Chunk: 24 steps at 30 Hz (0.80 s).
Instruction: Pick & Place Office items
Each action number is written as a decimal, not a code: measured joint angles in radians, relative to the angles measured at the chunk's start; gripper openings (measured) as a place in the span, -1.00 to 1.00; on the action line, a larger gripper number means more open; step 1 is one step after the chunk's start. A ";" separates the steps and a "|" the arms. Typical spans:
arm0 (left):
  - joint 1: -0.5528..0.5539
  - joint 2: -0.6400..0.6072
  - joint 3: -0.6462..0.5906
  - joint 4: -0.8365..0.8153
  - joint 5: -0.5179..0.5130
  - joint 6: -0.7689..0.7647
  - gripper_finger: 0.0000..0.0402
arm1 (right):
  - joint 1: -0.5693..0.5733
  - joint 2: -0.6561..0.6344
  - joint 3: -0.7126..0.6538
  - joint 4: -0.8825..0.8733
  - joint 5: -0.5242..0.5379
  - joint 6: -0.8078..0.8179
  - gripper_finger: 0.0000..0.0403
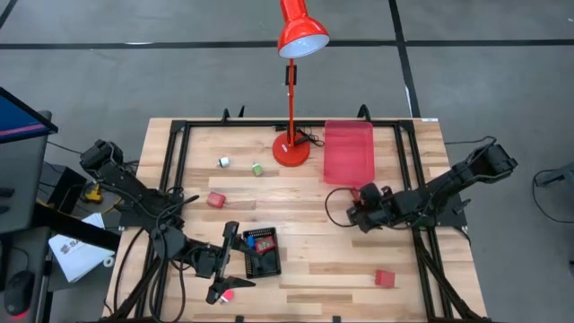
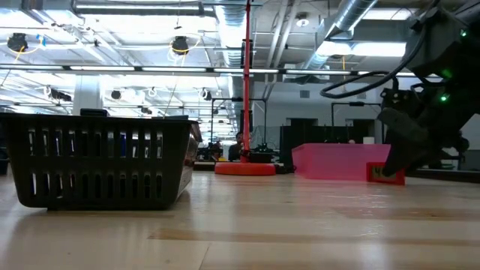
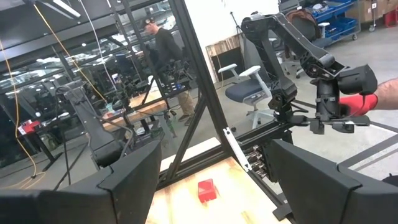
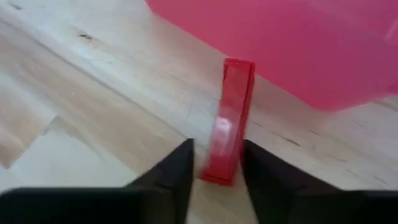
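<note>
My right gripper point(image 1: 363, 205) is down at the table by the near end of the translucent red tray point(image 1: 348, 152), closing on a flat red block point(image 4: 231, 118). My left gripper point(image 1: 224, 266) is open, held level just left of the black tray point(image 1: 263, 260), which holds red and blue pieces point(image 1: 262, 240). A pink-and-white piece point(image 1: 230, 293) lies by its near finger. Loose on the table are a red block point(image 1: 215, 199), a green block point(image 1: 257, 169), a white-green piece point(image 1: 223, 162) and another red block point(image 1: 384, 278), also seen in the left wrist view point(image 3: 206, 190). My right gripper has the red block's end nearest the wrist point(image 4: 219, 168) between its two fingers, which lie along the block's flat sides. The fingers slant down from the table's right. The block stands on its thin edge, bottom on the wood point(image 2: 386, 180).
The red desk lamp's base point(image 1: 291, 151) stands left of the red tray. Black frame rails point(image 1: 179, 170) run along the table's sides. In the low view the black tray point(image 2: 97, 169) fills the left. A person point(image 3: 165, 56) stands in the room beyond.
</note>
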 joint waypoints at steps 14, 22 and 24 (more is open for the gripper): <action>-0.025 0.000 0.000 -0.034 -0.141 0.027 0.48 | 0.237 0.000 0.003 0.358 -0.002 -0.055 -0.73; -0.059 0.000 0.000 -0.069 -0.380 0.055 0.48 | 0.333 0.069 0.197 0.636 0.045 -0.380 -0.73; -0.057 0.000 0.000 -0.077 -0.421 0.055 0.48 | 0.311 0.122 0.286 0.626 0.019 -0.467 -0.73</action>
